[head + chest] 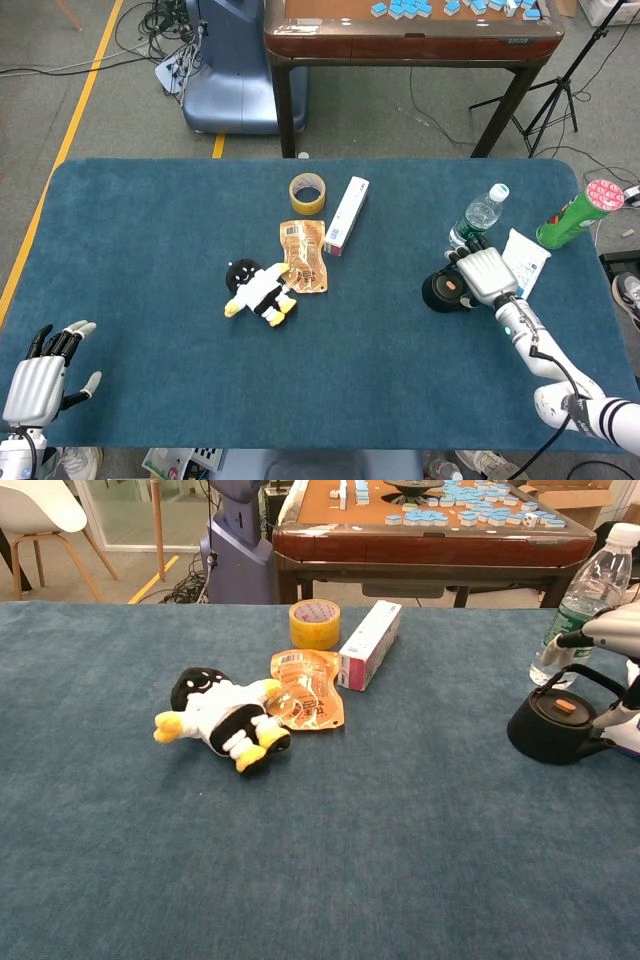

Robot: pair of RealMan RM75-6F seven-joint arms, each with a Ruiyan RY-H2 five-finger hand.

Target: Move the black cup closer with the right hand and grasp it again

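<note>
The black cup (440, 292) is a squat pot with a hoop handle and an orange knob on its lid (550, 730). It stands on the blue table at the right side. My right hand (487, 276) lies over its right half, palm down. In the chest view its fingers (600, 632) stretch just above the handle, and the thumb reaches down by the cup's right side. No firm hold shows. My left hand (38, 372) rests at the near left corner with its fingers spread and nothing in it.
A water bottle (478, 216) stands just behind the cup, with a white packet (527, 258) and a green can (578, 214) to the right. Mid-table lie a plush toy (258, 291), an orange pouch (302, 256), a box (346, 215) and a tape roll (308, 193).
</note>
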